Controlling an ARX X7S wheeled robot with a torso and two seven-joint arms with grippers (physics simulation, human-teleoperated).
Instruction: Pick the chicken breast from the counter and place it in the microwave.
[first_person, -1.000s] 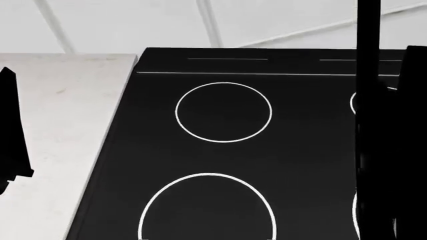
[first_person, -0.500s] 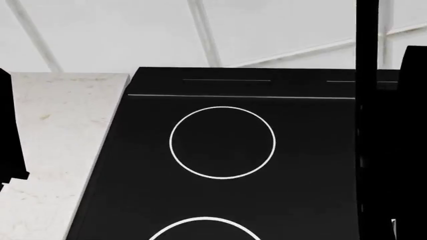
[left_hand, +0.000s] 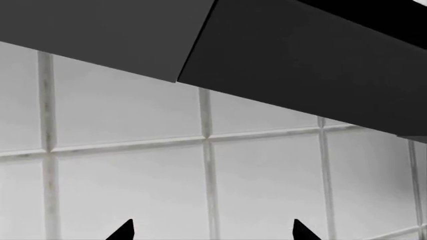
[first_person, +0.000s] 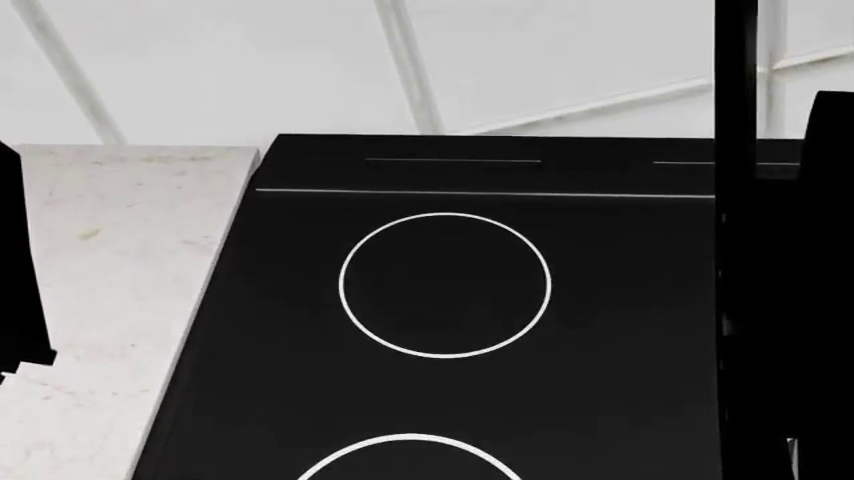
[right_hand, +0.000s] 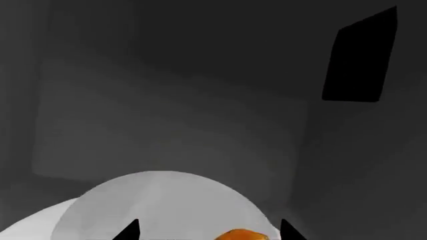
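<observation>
In the right wrist view I look into the microwave's grey cavity (right_hand: 187, 100), with its white round turntable plate (right_hand: 160, 200) below. The golden-orange chicken breast (right_hand: 241, 235) shows at the frame's edge on the plate side, between the spread fingertips of my right gripper (right_hand: 208, 232), which is open; whether the chicken breast touches a finger is hidden. My left gripper (left_hand: 213, 232) is open and empty, facing a white tiled wall (left_hand: 133, 165). The off-white counter (first_person: 107, 260) lies at the left of the head view.
A glossy black stovetop (first_person: 454, 400) with white rings fills the head view. My left arm (first_person: 20, 270) is a dark shape at the left edge, my right arm (first_person: 767, 300) a dark column at the right. A dark overhead unit (left_hand: 280, 55) hangs above the left gripper.
A second ago the head view tilted, so the stovetop and counter slid down in the frame. Since half a second ago the view has held nearly still.
</observation>
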